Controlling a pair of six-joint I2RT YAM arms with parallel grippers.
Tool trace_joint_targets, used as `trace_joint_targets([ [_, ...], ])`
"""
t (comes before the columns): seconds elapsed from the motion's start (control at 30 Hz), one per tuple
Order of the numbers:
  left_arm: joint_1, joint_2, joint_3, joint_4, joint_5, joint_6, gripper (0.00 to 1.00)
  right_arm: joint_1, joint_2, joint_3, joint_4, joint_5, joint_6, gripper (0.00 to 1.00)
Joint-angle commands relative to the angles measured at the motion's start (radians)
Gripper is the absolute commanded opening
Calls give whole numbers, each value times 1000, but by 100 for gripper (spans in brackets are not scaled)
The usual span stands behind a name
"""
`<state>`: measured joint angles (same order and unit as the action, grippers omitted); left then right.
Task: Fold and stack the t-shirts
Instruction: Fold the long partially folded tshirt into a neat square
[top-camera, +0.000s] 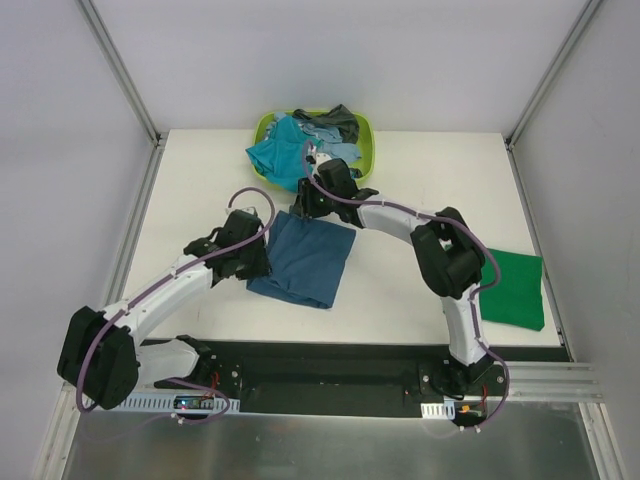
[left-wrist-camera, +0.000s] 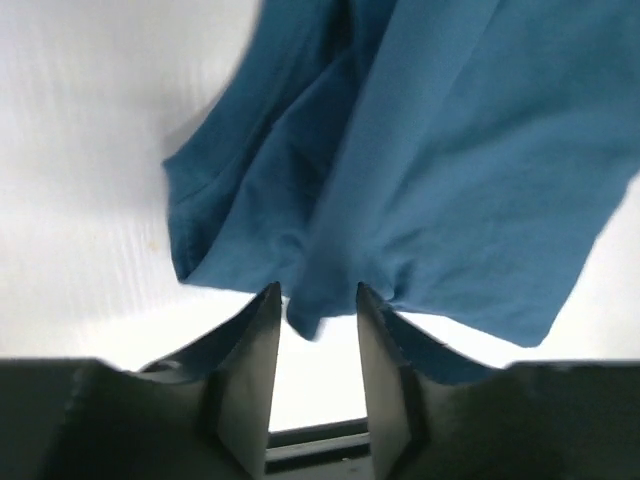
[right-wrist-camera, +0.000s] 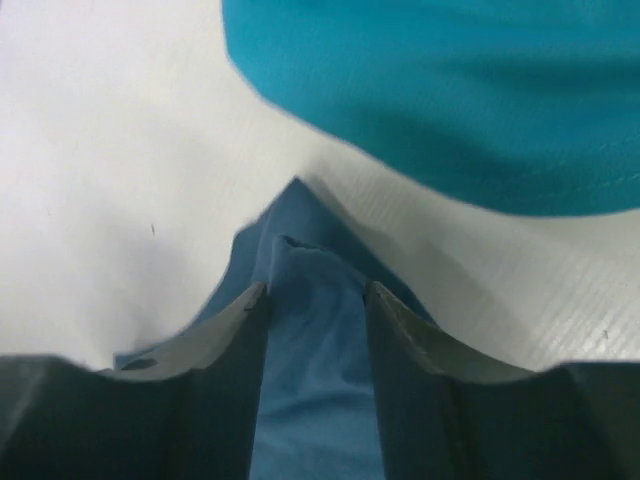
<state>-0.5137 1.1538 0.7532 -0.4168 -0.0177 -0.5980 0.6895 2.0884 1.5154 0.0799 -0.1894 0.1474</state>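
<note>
Recorded dark blue t-shirt (top-camera: 305, 258) directly ahead of left gripper (left-wrist-camera: 315, 292), jaws parted loosely about its hem; corner between right gripper (right-wrist-camera: 317, 290) tips, hold undeterminable.

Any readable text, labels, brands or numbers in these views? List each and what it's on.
None readable in any view.
Strip at the left arm's base: small coloured marks, too small to read.
Strip at the right arm's base: the same, too small to read.
Dark blue shirt, green shirt, teal shirt: plain, no print or tag showing.
</note>
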Motion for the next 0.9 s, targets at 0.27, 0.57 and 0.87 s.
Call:
trace_joint_targets([
  [0.27,14,-109,94,-119,-78,-80,99,2,-293,-78,-75,56,-62,96],
  [0.57,11,-25,71,33,179,-56,99,-30,-367,-273,-75,-116,-22,96],
  [0.87,12,5,-1,72,130,-112,99,-39,-194,-271,-39,-131,98,96],
])
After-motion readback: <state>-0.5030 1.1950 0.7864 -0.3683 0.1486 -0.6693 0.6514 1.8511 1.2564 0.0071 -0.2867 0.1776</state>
